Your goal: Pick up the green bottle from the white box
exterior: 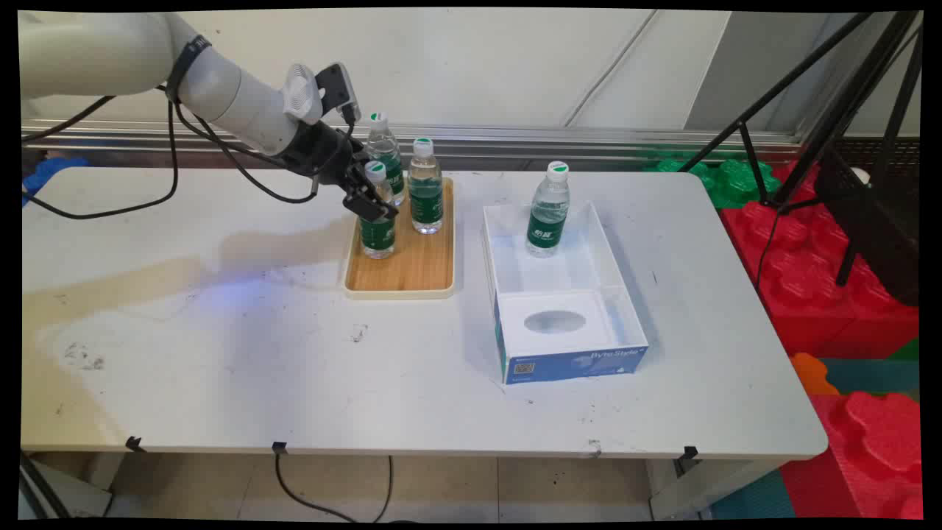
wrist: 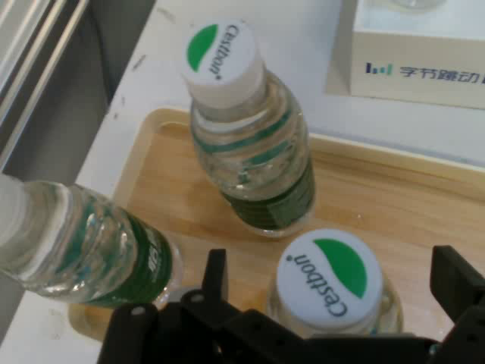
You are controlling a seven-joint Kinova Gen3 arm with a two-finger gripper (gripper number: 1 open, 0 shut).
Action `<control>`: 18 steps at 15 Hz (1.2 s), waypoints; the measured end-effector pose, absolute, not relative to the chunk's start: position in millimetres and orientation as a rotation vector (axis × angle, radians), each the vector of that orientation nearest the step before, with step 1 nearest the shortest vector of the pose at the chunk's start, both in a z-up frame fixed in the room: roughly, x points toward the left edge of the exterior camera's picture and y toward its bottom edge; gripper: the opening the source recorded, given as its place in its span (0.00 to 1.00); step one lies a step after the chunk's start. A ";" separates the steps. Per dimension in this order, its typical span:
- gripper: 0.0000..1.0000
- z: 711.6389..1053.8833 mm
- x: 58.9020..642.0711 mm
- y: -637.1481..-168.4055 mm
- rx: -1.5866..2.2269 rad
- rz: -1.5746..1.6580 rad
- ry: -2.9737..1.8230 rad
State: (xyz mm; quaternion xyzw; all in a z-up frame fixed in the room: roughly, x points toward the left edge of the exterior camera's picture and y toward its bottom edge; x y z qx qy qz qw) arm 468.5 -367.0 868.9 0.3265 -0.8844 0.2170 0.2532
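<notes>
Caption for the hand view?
Open gripper straddling the nearest bottle on a wooden tray, two more bottles beyond.

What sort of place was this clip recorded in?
Probably a robotics lab or test room, not a home: a bare white table with tape tabs on its edge, black tripod legs to one side, and big red and green foam blocks on the floor.

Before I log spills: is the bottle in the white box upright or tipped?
Upright. The bottle stands on its base in the far end of the white box, cap on top.
</notes>
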 end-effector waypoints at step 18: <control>1.00 945.3 445.6 -330.7 0.817 0.703 -2.332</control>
